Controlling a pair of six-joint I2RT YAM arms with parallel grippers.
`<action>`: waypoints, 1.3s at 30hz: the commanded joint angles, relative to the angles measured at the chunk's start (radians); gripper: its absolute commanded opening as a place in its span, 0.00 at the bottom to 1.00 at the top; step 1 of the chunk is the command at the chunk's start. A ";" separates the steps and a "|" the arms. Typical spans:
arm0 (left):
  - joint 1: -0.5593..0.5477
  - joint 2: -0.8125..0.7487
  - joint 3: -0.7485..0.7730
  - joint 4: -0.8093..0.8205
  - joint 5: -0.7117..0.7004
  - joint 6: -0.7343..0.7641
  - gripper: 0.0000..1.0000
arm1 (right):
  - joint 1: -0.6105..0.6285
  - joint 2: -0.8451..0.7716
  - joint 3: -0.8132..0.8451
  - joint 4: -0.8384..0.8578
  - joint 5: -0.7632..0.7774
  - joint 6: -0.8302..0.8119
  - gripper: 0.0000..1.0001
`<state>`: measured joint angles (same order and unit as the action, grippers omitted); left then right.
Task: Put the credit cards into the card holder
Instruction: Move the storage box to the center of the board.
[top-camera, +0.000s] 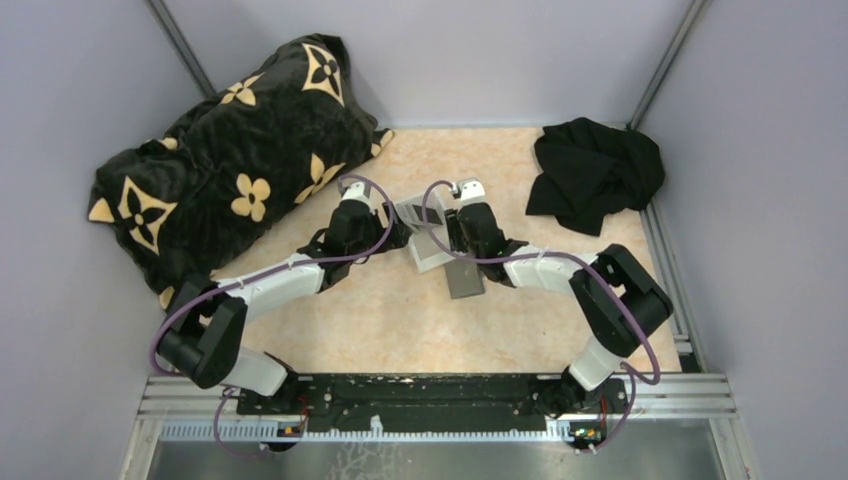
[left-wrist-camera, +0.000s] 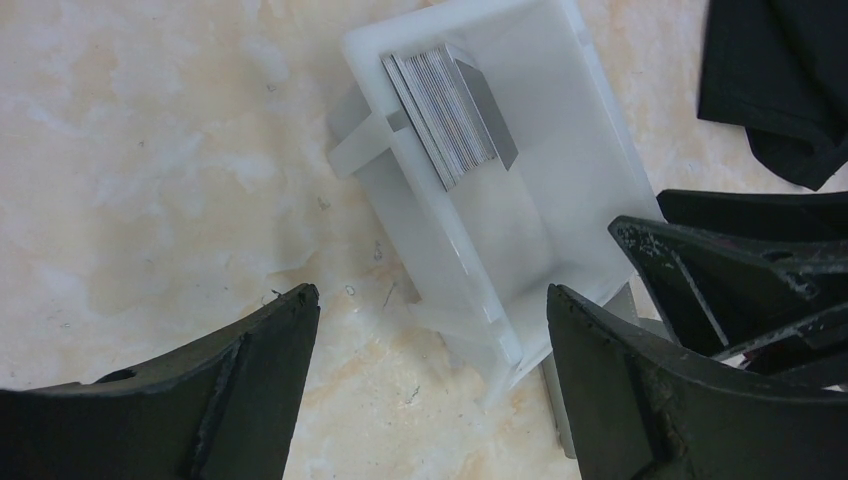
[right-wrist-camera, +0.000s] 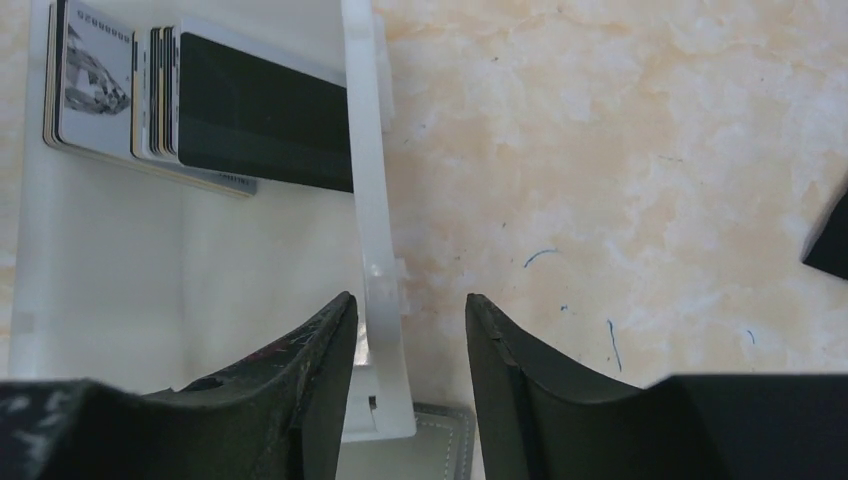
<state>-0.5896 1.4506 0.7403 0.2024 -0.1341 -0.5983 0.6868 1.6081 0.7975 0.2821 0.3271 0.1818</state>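
the right claw has its jaws apart, straddling one long wall of the white tray; the wall sits close to one finger and clear of the other. the left claw gapes wide around a corner of the tray. the cards stand on edge in a stack inside the tray, at the end away from both claws. the grey card holder lies flat on the table against the tray's corner by the right claw. a black cloth lies well apart from the tray.

The soft black cushion is patterned with tan flowers; the flat tabletop is marbled beige; the thin rectangular cards are edged silver-grey.
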 joint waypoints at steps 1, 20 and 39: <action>-0.009 0.007 0.026 0.025 0.000 0.003 0.90 | -0.034 0.034 0.074 0.069 -0.069 -0.006 0.42; -0.009 -0.040 0.037 0.003 -0.040 0.009 0.90 | -0.082 0.235 0.350 0.025 -0.137 -0.070 0.03; -0.064 -0.178 -0.051 -0.066 -0.050 -0.012 0.88 | -0.058 -0.157 0.108 -0.071 -0.156 0.012 0.51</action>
<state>-0.6151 1.3243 0.7277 0.1707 -0.1646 -0.6025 0.6132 1.5108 0.9516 0.2001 0.1917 0.1696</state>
